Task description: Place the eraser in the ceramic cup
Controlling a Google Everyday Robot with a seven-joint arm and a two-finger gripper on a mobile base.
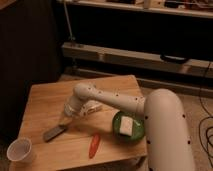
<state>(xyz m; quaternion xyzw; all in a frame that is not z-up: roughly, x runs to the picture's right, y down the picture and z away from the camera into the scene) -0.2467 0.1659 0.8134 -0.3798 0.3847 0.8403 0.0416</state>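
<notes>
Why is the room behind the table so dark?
Camera view: warm light falls mainly on the table and the white arm, while the shelves behind stay in shadow. The claw hangs blurred above the dark eraser; the cup looks bright, its edges soft.

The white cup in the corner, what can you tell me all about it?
The cup is small, round and white, standing upright with its open mouth up, and looks empty. It sits on the wooden table at the near left corner, alone, with nothing touching it but the tabletop. A dark flat eraser lies to its right, apart from it. The gripper is above the eraser's far end, well away from the cup.
</notes>
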